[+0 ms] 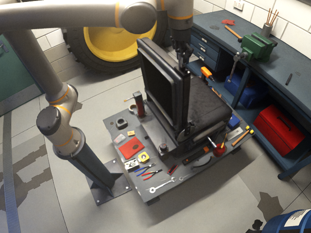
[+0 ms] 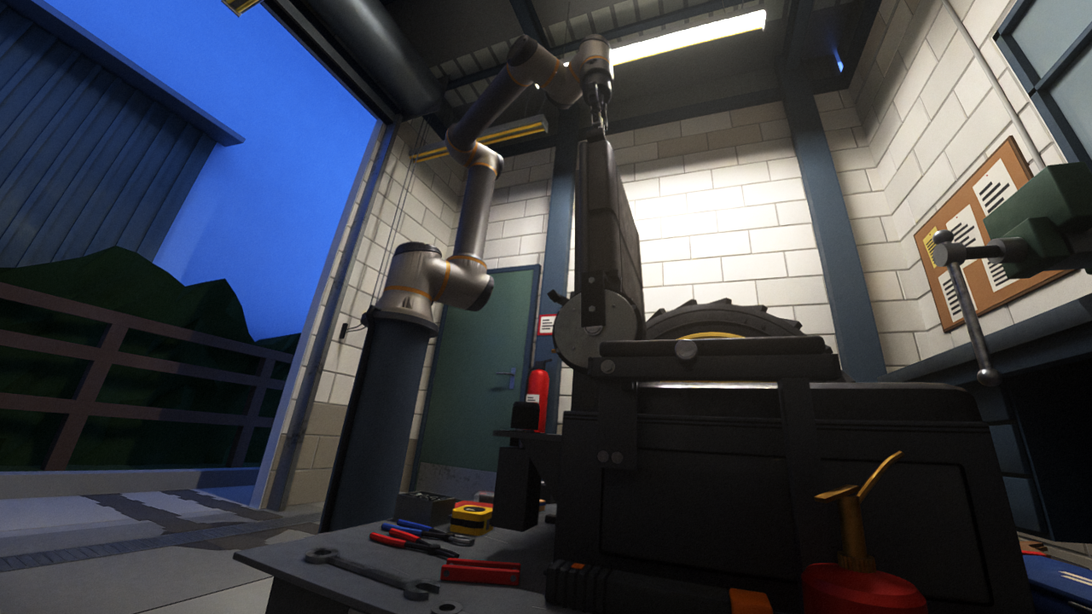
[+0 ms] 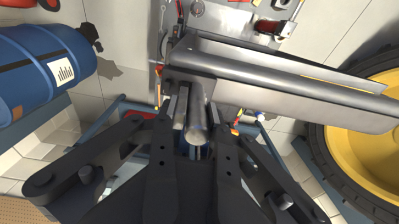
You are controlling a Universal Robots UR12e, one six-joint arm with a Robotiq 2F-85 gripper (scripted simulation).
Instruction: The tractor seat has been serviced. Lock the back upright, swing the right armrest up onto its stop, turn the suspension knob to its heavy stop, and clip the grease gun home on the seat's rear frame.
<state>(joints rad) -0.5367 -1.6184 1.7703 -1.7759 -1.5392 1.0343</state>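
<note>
On the grey base plate in the middle of the floor the black tractor seat (image 1: pixel 201 107) stands with its backrest (image 1: pixel 164 85) upright. My gripper (image 1: pixel 184 65) (image 2: pixel 598 126) (image 3: pixel 192 111) comes down on the backrest's top corner, its fingers closed on either side of a short steel grab bar (image 3: pixel 195 117) there. The armrest (image 2: pixel 710 347) lies level along the seat's side. The round suspension knob (image 1: pixel 163 147) sits at the base's front-left corner. The red grease gun (image 1: pixel 139 104) stands upright on the plate behind the seat.
The blue workbench (image 1: pixel 263 57) with a green vise (image 1: pixel 257 46) runs close along the seat's right, a red toolbox (image 1: pixel 278 129) under it. A yellow-rimmed tractor tyre (image 1: pixel 110 37) leans on the wall behind. Hand tools lie scattered on the plate, and a red oil can (image 1: pixel 219 149) stands at its front.
</note>
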